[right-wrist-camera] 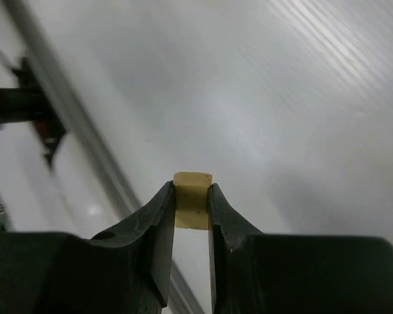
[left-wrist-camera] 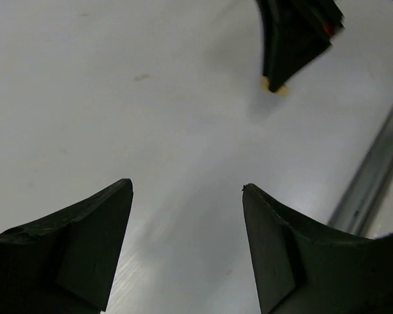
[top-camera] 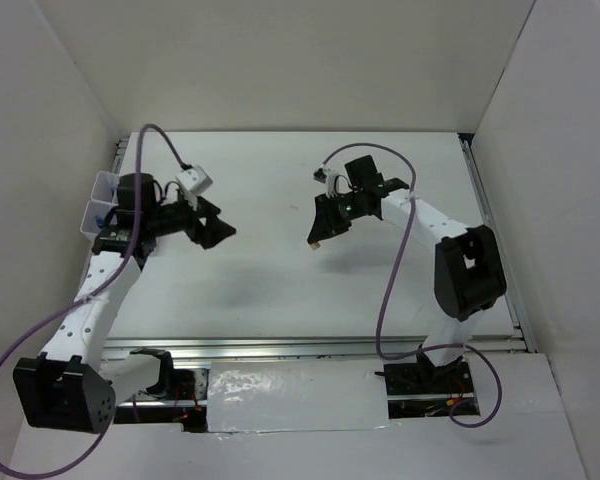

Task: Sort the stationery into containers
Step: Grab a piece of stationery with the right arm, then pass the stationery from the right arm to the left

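Observation:
My right gripper point(top-camera: 318, 238) hangs over the middle of the table, shut on a small pale-yellow eraser-like block point(right-wrist-camera: 192, 198) pinched at the fingertips point(right-wrist-camera: 165, 196). The block also shows as a tan speck point(left-wrist-camera: 279, 89) under the right gripper point(left-wrist-camera: 278, 77) in the left wrist view. At the left, my left gripper point(top-camera: 216, 226) stands open with only bare table between its fingers point(left-wrist-camera: 111, 209). The container, a translucent white organizer box point(top-camera: 99, 198), sits at the table's far left edge behind the left arm, mostly hidden by it. Something blue point(top-camera: 101, 213) shows inside one compartment.
White walls enclose the table on three sides. A metal rail point(top-camera: 330, 346) runs along the near edge, and another rail point(top-camera: 492, 235) lines the right side. Purple cables point(top-camera: 388, 300) loop from both arms.

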Available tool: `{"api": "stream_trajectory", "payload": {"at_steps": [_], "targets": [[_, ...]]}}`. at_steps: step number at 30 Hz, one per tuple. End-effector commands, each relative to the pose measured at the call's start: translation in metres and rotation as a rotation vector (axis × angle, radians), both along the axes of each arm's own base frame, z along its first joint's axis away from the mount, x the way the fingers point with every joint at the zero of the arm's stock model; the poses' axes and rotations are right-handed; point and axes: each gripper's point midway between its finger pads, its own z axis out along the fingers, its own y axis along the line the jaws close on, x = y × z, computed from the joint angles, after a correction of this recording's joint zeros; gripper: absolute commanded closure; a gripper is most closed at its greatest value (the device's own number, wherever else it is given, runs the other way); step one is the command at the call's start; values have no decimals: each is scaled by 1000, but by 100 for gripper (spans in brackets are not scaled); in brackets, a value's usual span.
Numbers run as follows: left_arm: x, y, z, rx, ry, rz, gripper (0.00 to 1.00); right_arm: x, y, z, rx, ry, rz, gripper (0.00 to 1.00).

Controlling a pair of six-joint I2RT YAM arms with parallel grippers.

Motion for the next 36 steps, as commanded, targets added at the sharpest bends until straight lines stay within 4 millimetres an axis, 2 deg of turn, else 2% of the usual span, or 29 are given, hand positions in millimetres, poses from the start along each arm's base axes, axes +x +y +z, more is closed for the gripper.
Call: {"api": "stream_trajectory", "payload": {"at_steps": [1,2,3,4,5,8,9,10,11,12,13,14,18,19,21,23,24,25,32,36], "targets": [[-26,-50,10,-47,-84,-147,20,-32,37,101,383,-19,172,100],[-39,-70,7,-47,-79,-199,20,-36,40,108,411,18,170,100],[-44,-77,-2,-39,-67,-200,19,-37,42,116,443,11,184,100],[-42,-81,0,-39,-77,-162,19,-45,44,125,488,37,218,100],[-52,-96,-4,-60,-41,-179,17,-47,46,134,516,58,215,100],[-52,-108,-1,-139,65,-108,15,-54,45,147,556,93,191,100],[-51,-112,-2,-173,111,-98,14,-51,46,152,567,49,180,100],[-46,-111,0,-208,142,-69,13,-45,45,148,548,65,95,100],[-42,-114,9,-291,211,-22,12,-40,43,159,564,9,59,100],[-37,-114,6,-328,278,13,12,-36,41,163,569,-1,14,100],[-27,-108,9,-381,311,60,13,-30,38,159,576,52,-73,100],[-21,-108,16,-471,374,96,15,-27,36,169,604,35,-100,100],[0,-106,22,-521,394,176,19,-10,32,168,562,96,-261,100],[4,-106,23,-518,400,186,20,-4,28,158,514,113,-335,100],[7,-107,21,-528,418,208,22,3,29,158,472,98,-384,100],[11,-106,14,-532,449,237,23,14,23,143,383,109,-514,100],[12,-105,13,-538,457,254,23,15,28,147,366,91,-526,100],[13,-106,12,-537,459,255,25,19,25,140,325,81,-577,100],[10,-120,15,-520,416,187,29,12,45,142,321,108,-547,100],[10,-128,15,-489,390,155,31,10,55,135,301,126,-529,100]]}}
